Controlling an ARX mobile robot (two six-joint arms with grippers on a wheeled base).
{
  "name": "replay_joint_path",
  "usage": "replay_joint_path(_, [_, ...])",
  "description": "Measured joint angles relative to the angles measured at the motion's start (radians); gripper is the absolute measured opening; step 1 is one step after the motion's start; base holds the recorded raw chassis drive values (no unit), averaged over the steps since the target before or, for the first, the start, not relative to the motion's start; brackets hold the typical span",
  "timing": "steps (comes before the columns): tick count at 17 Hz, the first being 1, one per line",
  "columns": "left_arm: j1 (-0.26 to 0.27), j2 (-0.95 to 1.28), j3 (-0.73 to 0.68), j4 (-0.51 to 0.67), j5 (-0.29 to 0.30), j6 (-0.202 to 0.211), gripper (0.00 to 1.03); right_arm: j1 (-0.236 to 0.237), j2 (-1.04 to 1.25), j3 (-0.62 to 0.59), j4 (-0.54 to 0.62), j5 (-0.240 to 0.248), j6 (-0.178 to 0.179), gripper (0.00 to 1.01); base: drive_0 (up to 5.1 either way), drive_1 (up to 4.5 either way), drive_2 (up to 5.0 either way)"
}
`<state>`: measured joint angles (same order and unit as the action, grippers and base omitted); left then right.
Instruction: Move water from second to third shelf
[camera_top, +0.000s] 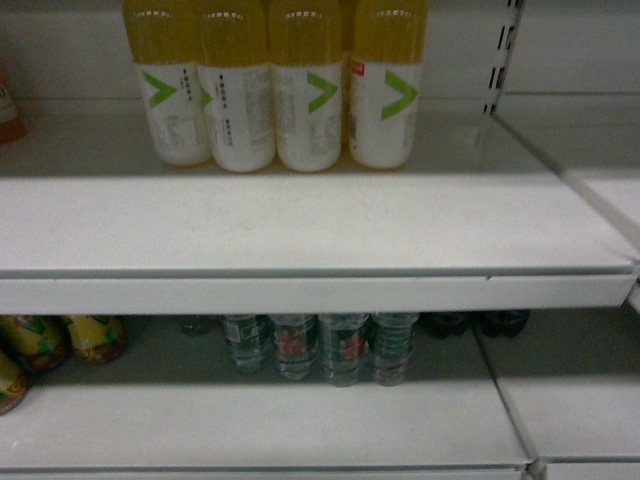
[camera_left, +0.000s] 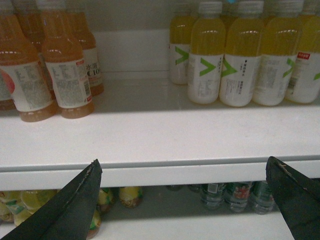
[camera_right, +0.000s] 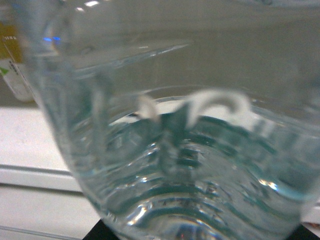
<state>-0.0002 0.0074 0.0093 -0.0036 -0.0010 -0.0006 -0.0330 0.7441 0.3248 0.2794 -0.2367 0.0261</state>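
Note:
A clear ribbed water bottle fills the right wrist view, very close to the lens. Only the dark finger bases of my right gripper show, at the bottom corners on either side of it, so it seems shut on the bottle. Behind the bottle lies a white shelf edge. Several more water bottles with green labels stand in a row at the back of the lower shelf, also seen in the left wrist view. My left gripper is open and empty in front of the upper shelf's edge. Neither arm shows in the head view.
Yellow juice bottles with white labels and green chevrons stand on the upper shelf. Orange drink bottles stand to their left. Round yellow bottles sit at the lower left and dark bottles at the lower right. A slotted upright divides the bays.

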Motion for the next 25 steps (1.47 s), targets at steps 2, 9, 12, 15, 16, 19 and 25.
replay_joint_path(2, [0.0,0.0,0.0,0.005,0.0,0.0,0.98,0.0,0.0,0.0,0.006,0.0,0.0,0.4,0.0,0.0,0.0])
replay_joint_path(9, [0.0,0.0,0.0,0.0,0.001,0.0,0.98,0.0,0.0,0.0,0.0,-0.002,-0.001,0.4,0.0,0.0,0.0])
replay_joint_path(12, [0.0,0.0,0.0,0.0,0.001,0.0,0.98,0.0,0.0,0.0,0.0,-0.002,-0.001,0.4,0.0,0.0,0.0])
replay_joint_path(15, [0.0,0.0,0.0,0.0,0.001,0.0,0.98,0.0,0.0,0.0,0.0,-0.002,-0.001,0.4,0.0,0.0,0.0])
replay_joint_path(16, [0.0,0.0,0.0,0.0,0.001,0.0,0.98,0.0,0.0,0.0,0.0,-0.002,-0.001,0.4,0.0,0.0,0.0])
replay_joint_path(19, [0.0,0.0,0.0,0.0,0.001,0.0,0.98,0.0,0.0,0.0,0.0,-0.002,-0.001,0.4,0.0,0.0,0.0])
replay_joint_path(25, [0.0,0.0,0.0,0.002,0.002,0.001,0.98,-0.002,0.0,0.0,-0.003,0.003,-0.001,0.4,0.0,0.0,0.0])
